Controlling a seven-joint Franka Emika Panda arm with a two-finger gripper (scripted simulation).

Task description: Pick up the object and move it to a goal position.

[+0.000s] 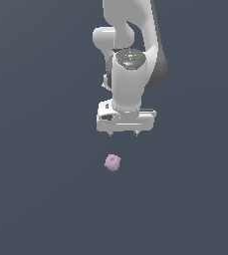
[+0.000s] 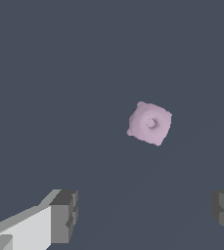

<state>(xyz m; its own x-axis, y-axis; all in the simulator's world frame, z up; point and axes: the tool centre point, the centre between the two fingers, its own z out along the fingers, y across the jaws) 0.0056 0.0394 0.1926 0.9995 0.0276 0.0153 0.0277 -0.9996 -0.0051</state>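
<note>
The little pink object (image 1: 112,162) sits alone on the gray counter (image 1: 36,199). The white gripper (image 1: 124,133) hangs near it, not touching, with its fingers spread wide. Nothing is picked up yet, so grabbing and carrying are both left.

Glossy white rounded arm (image 1: 130,74), grey joint cap, white boxy hand (image 1: 123,133), dark grey fingertips (image 2: 67,215)

The white robot arm (image 1: 130,30) runs out past the exterior view's top edge. In the wrist view, both grey-padded fingers (image 2: 64,217) are cut off by the frame.
</note>
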